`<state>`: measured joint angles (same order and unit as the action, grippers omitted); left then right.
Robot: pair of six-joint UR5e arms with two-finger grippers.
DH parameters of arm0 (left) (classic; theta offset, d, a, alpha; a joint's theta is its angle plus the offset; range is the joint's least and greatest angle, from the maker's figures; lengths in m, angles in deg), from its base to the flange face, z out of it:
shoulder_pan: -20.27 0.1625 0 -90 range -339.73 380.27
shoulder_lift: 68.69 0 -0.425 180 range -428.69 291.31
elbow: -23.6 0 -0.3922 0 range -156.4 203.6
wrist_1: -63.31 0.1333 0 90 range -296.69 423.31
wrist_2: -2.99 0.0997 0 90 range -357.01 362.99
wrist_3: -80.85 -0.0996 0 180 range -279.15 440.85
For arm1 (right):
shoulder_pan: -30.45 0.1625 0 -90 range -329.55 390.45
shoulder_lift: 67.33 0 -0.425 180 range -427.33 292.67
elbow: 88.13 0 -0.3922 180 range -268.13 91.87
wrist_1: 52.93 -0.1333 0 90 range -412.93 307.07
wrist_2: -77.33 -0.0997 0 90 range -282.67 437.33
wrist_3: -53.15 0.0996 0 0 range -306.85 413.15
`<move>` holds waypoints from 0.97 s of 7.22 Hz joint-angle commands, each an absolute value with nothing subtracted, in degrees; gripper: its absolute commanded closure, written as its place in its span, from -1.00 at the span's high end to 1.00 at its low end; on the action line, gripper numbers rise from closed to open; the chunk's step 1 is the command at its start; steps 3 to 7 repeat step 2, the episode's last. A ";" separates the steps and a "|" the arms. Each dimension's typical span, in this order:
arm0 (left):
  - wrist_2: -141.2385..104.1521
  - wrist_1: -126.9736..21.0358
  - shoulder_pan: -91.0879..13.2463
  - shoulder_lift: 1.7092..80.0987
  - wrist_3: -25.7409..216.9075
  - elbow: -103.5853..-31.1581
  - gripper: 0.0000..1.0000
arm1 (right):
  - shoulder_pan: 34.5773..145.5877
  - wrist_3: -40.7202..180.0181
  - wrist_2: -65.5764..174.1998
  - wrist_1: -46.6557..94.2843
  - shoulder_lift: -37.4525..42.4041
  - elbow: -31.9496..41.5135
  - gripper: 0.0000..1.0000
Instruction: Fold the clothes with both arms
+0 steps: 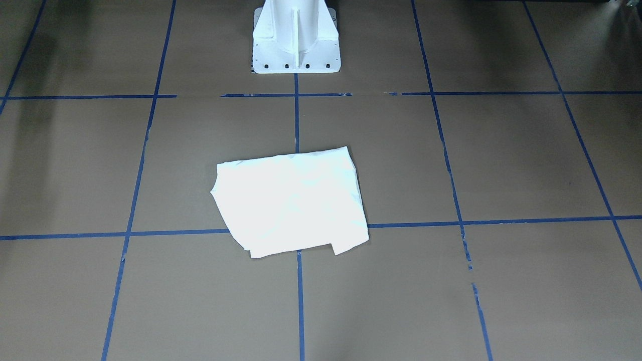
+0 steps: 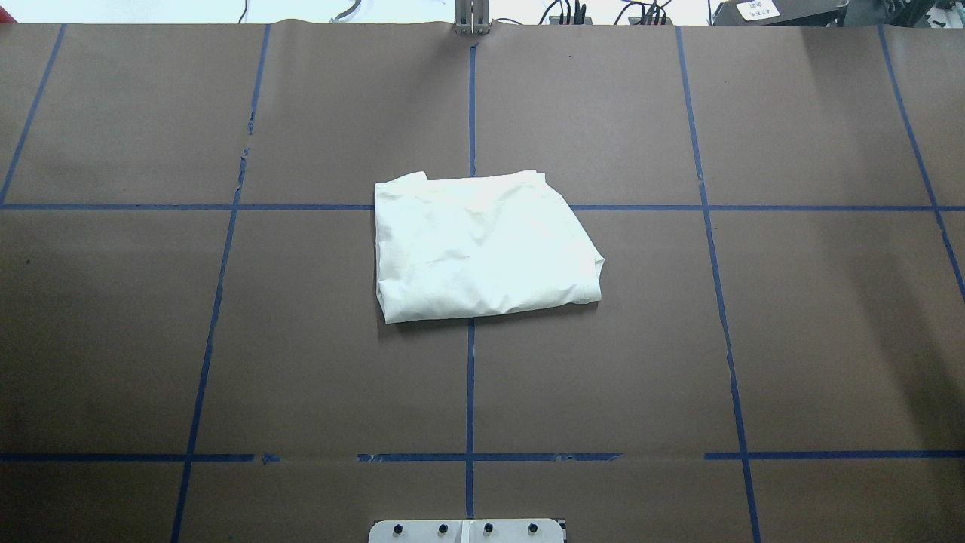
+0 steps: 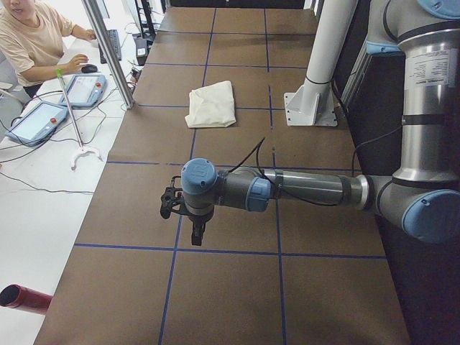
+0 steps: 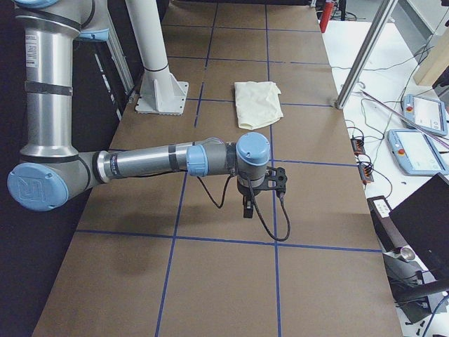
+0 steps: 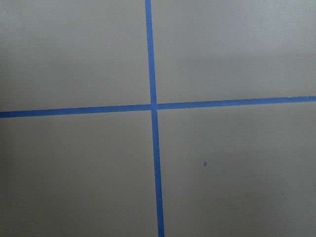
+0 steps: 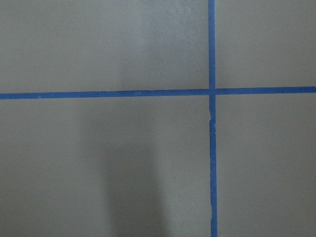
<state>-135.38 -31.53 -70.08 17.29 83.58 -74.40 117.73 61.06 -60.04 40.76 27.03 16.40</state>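
The cream-white T-shirt (image 1: pixel 291 200) lies folded into a compact rectangle at the middle of the table, plain side up; its print is hidden. It also shows in the overhead view (image 2: pixel 482 245) and in both side views (image 3: pixel 212 104) (image 4: pixel 258 103). Neither arm touches it. The left gripper (image 3: pixel 195 233) hangs over bare table far from the shirt, toward the table's left end. The right gripper (image 4: pixel 247 209) hangs likewise toward the right end. Both show only in side views, so I cannot tell if they are open or shut. The wrist views show only brown table and blue tape.
The white pedestal base (image 1: pixel 296 40) stands at the robot's edge of the table. Blue tape lines (image 2: pixel 471 377) grid the brown surface. An operator (image 3: pixel 29 36) and teach pendants (image 3: pixel 86 90) (image 4: pixel 421 112) are at a side desk. A red cylinder (image 3: pixel 21 298) lies off the table.
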 commanded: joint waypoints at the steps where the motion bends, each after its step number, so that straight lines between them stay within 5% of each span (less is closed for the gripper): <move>1: -135.35 -31.52 -70.08 17.44 83.58 -74.49 1.00 | 117.73 61.06 -60.13 40.76 27.06 16.46 1.00; 7: -135.35 -31.44 -70.08 17.79 83.58 -74.49 1.00 | 117.73 61.06 -60.04 40.76 27.06 16.46 1.00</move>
